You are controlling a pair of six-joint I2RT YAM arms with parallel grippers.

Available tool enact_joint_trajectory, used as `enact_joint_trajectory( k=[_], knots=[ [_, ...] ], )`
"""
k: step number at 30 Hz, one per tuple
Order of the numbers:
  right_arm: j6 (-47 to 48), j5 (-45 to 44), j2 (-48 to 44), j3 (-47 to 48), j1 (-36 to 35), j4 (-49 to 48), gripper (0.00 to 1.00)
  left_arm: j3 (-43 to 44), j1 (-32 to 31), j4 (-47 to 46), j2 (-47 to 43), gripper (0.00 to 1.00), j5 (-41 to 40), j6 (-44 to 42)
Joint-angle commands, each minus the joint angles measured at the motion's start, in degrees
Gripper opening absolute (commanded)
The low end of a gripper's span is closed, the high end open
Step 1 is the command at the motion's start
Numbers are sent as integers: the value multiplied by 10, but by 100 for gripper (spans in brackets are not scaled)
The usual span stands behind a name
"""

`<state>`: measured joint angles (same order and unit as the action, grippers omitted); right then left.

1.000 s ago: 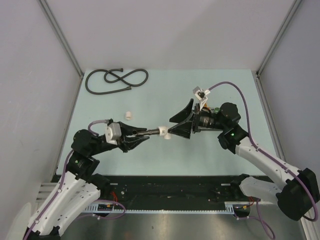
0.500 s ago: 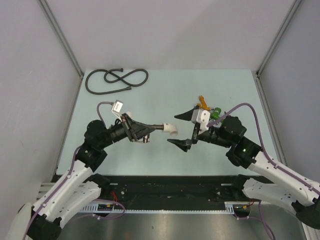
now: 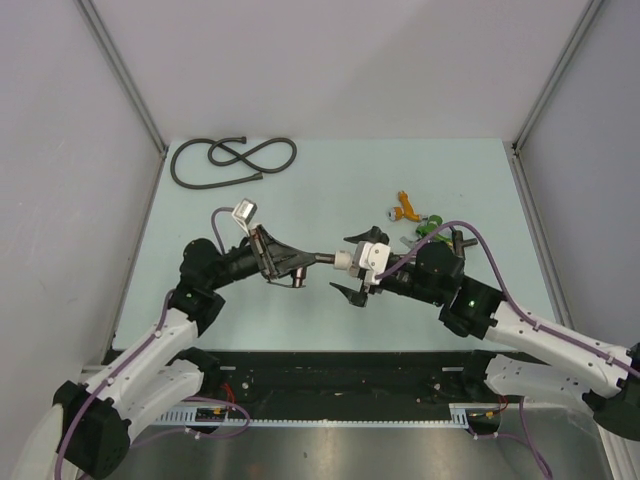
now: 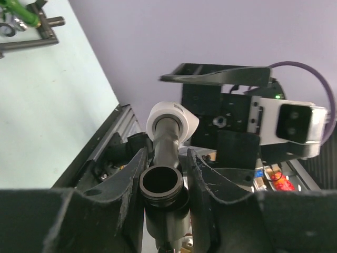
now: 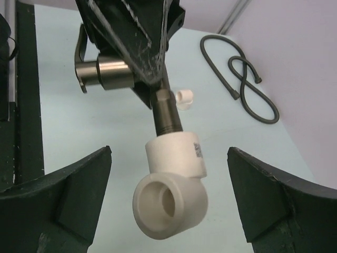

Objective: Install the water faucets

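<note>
Both arms work above the middle of the table (image 3: 300,190), and that is where we judge the danger to lie. If the right arm (image 3: 520,325) closes off-centre or turns askew, it could wrench the part from the hold of the left arm (image 3: 190,300), or bind the thread and drop it.

The left arm reaches rightward with its gripper well above the table. The right arm reaches leftward to face it.

The left gripper (image 4: 164,158) is clamped on the short water faucet (image 5: 110,71), which is held off the table with its threaded end pointing right.

The right gripper (image 5: 169,153) stands wide apart on either side of the white elbow fitting (image 5: 171,184) on that end, not touching it.
</note>
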<state>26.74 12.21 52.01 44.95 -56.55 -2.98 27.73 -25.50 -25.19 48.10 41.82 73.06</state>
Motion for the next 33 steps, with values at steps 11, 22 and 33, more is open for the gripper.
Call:
enact_joint_trajectory(
  k=[11,22,33],
  knots=[
    [-15,-4,5,1,-22,-34,43,20,13,-101,9,0,52,60],
    [-310,176,5,1,71,-129,0,70,13,15,-86,8,46,-294],
    [-671,342,111,1,181,-294,0,57,12,78,-197,15,191,-745]
  ],
)
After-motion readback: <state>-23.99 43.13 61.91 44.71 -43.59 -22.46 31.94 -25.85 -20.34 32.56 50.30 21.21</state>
